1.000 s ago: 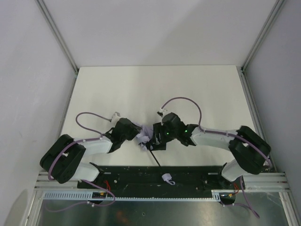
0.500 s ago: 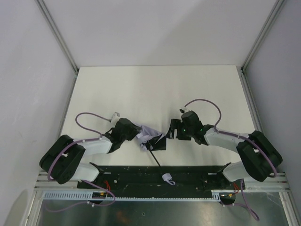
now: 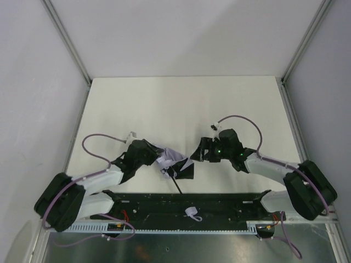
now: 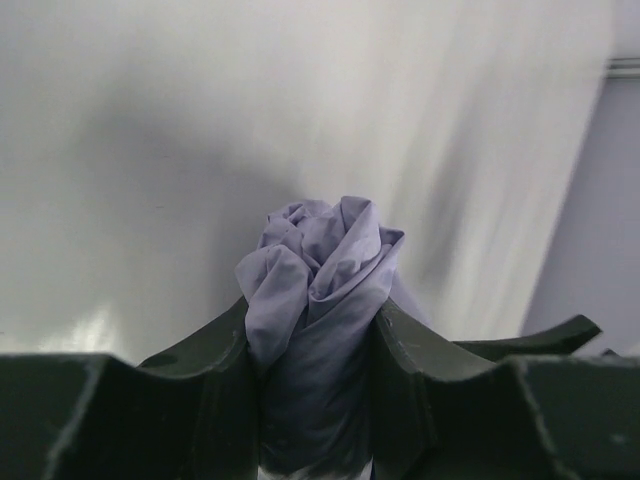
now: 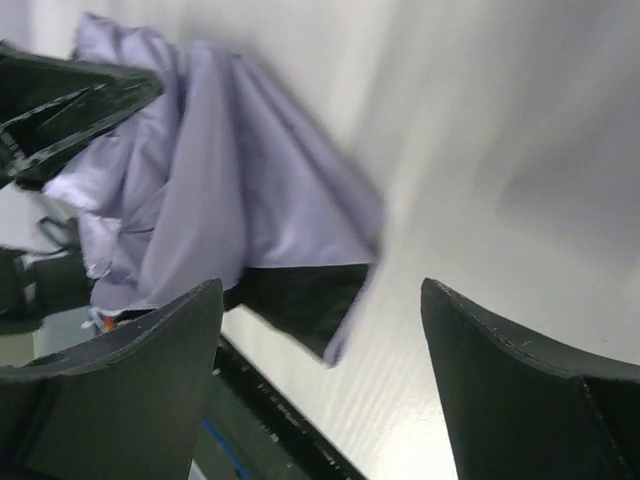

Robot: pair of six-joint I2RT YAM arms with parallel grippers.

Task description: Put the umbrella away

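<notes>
There is one umbrella (image 3: 174,163) near the middle of the near edge of the one table (image 3: 181,104). It has one canopy (image 3: 176,158), one thin black shaft (image 3: 179,187) and one small handle (image 3: 192,211). There are two arms, the left arm (image 3: 104,178) and the right arm (image 3: 269,167). There are two grippers, the left gripper (image 3: 157,158) and the right gripper (image 3: 197,155), with two fingers each. Two lavender cables (image 3: 93,143) show, one per arm. One black base plate (image 3: 219,204) runs along that edge.

right jaws released umbrella (image 3: 173,158), pulled back rightward
</notes>
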